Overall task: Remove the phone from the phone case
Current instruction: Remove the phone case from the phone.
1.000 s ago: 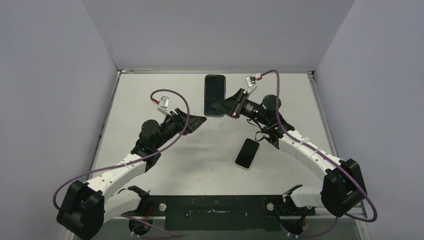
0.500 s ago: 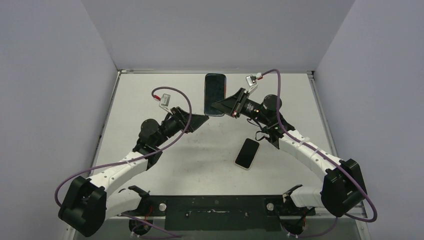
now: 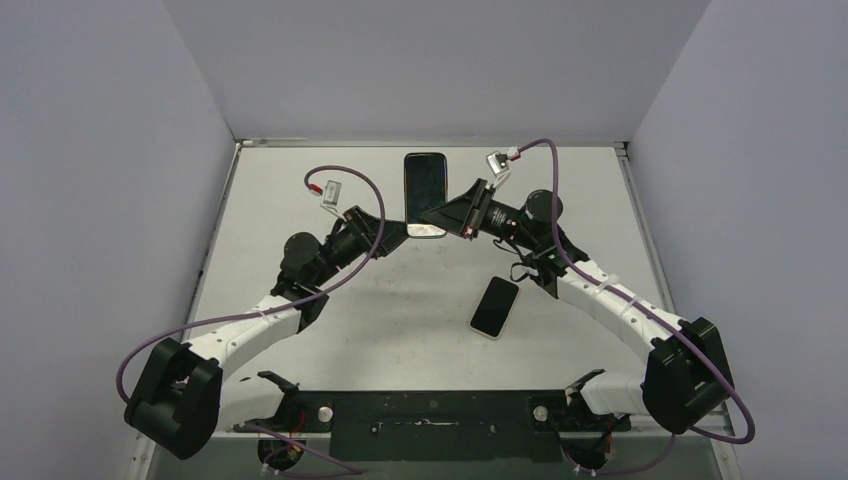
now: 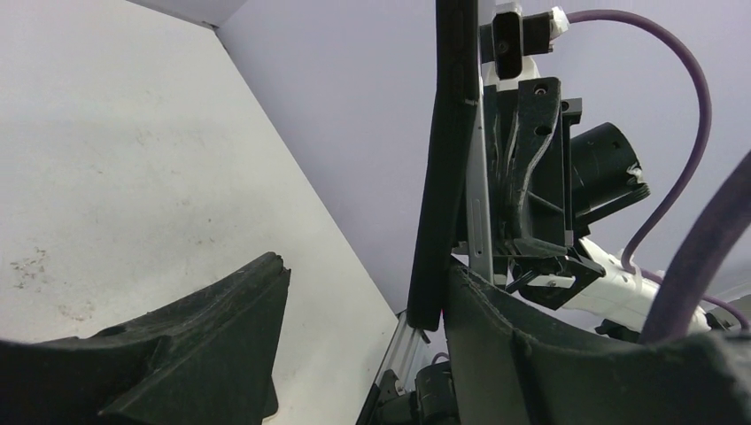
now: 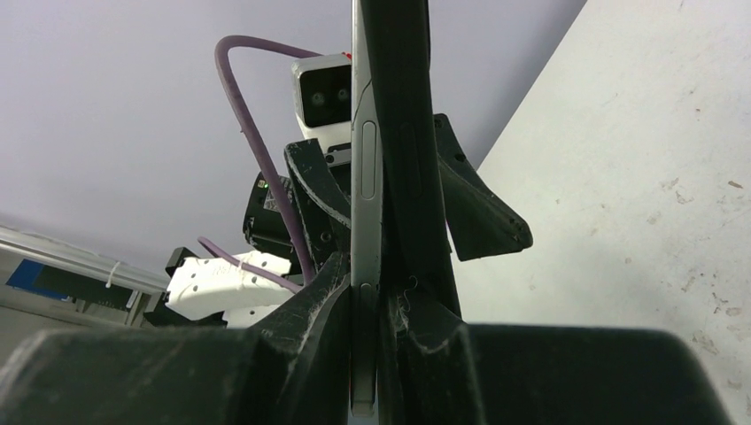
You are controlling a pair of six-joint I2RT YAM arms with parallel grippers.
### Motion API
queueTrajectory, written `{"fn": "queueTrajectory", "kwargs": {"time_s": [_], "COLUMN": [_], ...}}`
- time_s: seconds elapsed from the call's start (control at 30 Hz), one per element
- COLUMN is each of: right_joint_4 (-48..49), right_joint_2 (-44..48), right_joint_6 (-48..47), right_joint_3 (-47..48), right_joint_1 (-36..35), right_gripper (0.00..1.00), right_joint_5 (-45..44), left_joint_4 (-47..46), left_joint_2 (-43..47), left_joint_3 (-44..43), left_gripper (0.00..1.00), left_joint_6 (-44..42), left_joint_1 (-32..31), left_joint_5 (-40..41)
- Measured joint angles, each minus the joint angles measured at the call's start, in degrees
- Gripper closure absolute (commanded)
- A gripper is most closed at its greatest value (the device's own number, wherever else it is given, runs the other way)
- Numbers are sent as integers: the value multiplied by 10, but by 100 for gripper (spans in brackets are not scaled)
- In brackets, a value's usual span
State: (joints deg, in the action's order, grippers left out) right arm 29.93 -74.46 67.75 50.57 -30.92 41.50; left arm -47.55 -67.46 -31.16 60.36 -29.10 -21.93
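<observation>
Left tool [image 3: 402,232], spread open, has moved in around the cased phone [image 3: 425,183]; right tool [image 3: 432,213] clamps it.

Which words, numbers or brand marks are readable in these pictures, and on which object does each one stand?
None can be read.
The cased phone in the right gripper and the loose phone on the table show dark, blank faces.
Marks on the black base plate are too small to read.

Left gripper [image 3: 397,233] has advanced up and rightward, jaws spread, and now meets the near end of the cased phone [image 3: 425,180]. Phone has nudged slightly left, clamped in the right gripper [image 3: 441,214].
</observation>
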Motion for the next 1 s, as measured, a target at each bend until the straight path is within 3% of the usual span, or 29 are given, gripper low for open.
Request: {"fn": "queueTrajectory", "kwargs": {"time_s": [0.2,0.43,1.0], "right_joint_4": [5,-1,-30], "right_joint_2": [0,0,1], "right_joint_6": [-4,-18,-69], "right_joint_3": [0,0,-9], "right_joint_1": [-3,-7,-18], "right_gripper": [100,100,100], "right_joint_5": [14,17,16], "left_joint_4": [-21,-45,-4], "left_joint_2": [-17,-25,-49], "left_joint_3": [-18,-34,-79], "left_gripper": [57,100,100], "left_joint_6": [21,38,-8], "left_joint_1": [2,7,27], "left_joint_5": [-15,-35,-14]}}
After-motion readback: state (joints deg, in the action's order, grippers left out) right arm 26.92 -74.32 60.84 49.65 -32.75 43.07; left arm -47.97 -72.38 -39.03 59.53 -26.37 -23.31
